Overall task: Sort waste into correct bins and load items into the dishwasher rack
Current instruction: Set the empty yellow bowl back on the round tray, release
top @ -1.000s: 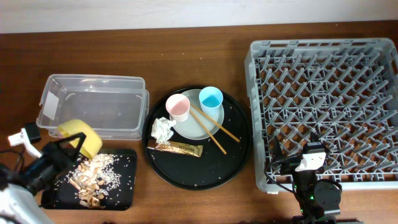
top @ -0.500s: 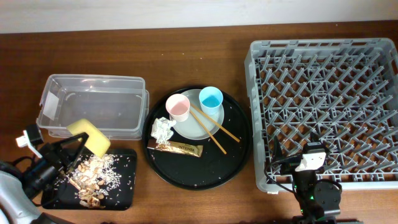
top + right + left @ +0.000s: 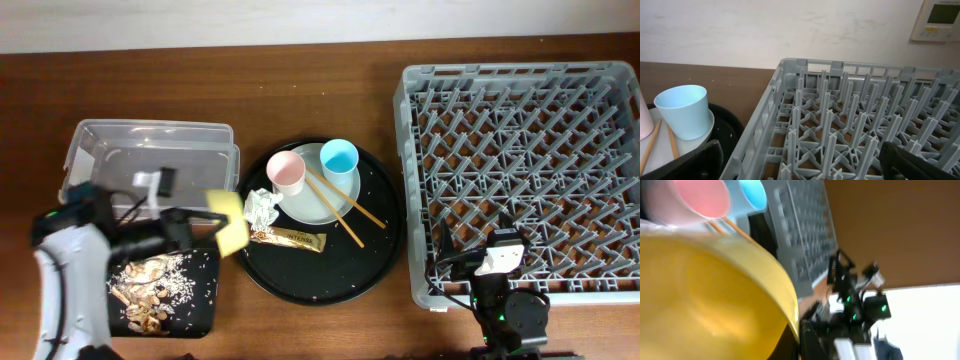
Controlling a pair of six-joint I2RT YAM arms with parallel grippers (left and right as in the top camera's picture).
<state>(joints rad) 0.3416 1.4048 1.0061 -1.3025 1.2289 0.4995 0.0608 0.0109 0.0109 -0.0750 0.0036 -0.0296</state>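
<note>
My left gripper [image 3: 203, 226] is shut on the yellow bowl [image 3: 229, 222] and holds it tilted over the left rim of the round black tray; the bowl fills the left wrist view [image 3: 710, 300]. On the round tray are the pink cup [image 3: 286, 172], the blue cup [image 3: 339, 160], the pale plate [image 3: 312, 200], the chopsticks [image 3: 345, 207], the crumpled napkin [image 3: 262, 208] and the brown-gold wrapper [image 3: 290, 239]. Beige food scraps [image 3: 150, 285] lie in the flat black tray [image 3: 205, 300]. My right gripper [image 3: 497, 262] is open and empty over the front left corner of the grey rack [image 3: 525, 160].
The clear tub [image 3: 150, 165] stands at the left, behind the flat black tray. The round black tray [image 3: 385, 235] sits between the tub and the rack. The right wrist view shows the rack's pegs [image 3: 850, 125] and the blue cup [image 3: 682, 110].
My left arm has swung right with the yellow bowl, from above the flat black tray's left end to the round tray's left rim. The right arm has not moved.
</note>
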